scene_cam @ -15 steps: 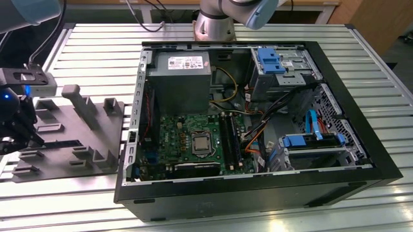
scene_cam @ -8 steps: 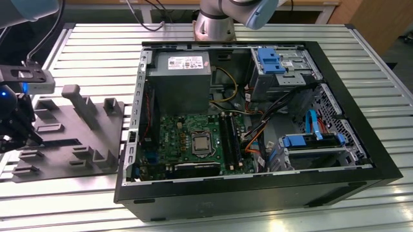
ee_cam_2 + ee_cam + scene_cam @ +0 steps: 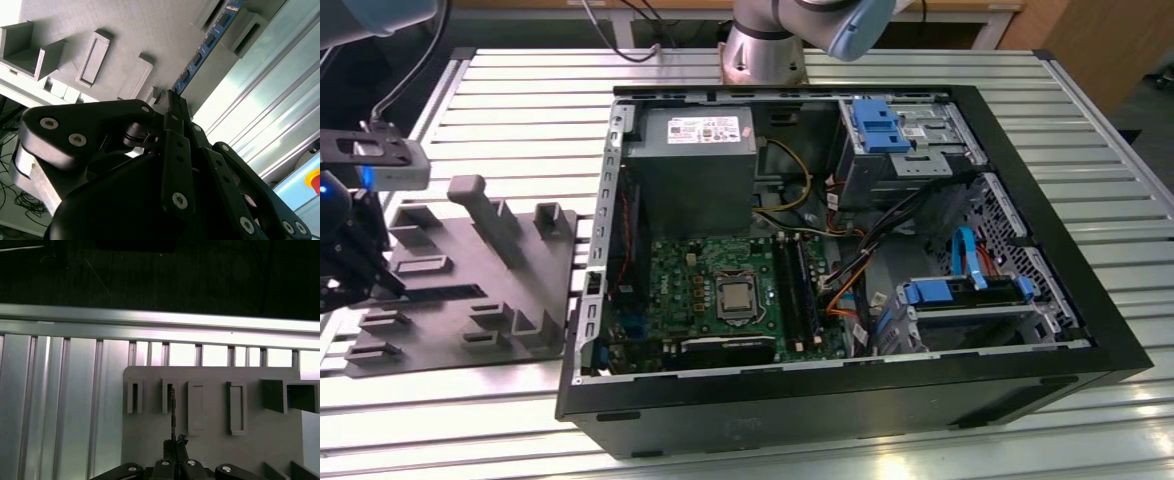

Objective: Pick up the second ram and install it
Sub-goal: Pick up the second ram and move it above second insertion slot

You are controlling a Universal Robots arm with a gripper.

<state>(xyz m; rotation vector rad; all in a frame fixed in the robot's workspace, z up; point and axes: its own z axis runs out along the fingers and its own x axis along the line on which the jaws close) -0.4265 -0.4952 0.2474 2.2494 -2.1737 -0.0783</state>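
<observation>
Nearly shut, the jaws pinch the ram (image 3: 206, 46) at its near end; ahead it juts out on edge above the holder (image 3: 150, 25).

White label (image 3: 707, 130) on grey power-supply box (image 3: 687, 190): printed, nothing legible. The second ram (image 3: 206, 44): small pale markings along its board edge, unreadable. No other text or signs readable.
</observation>
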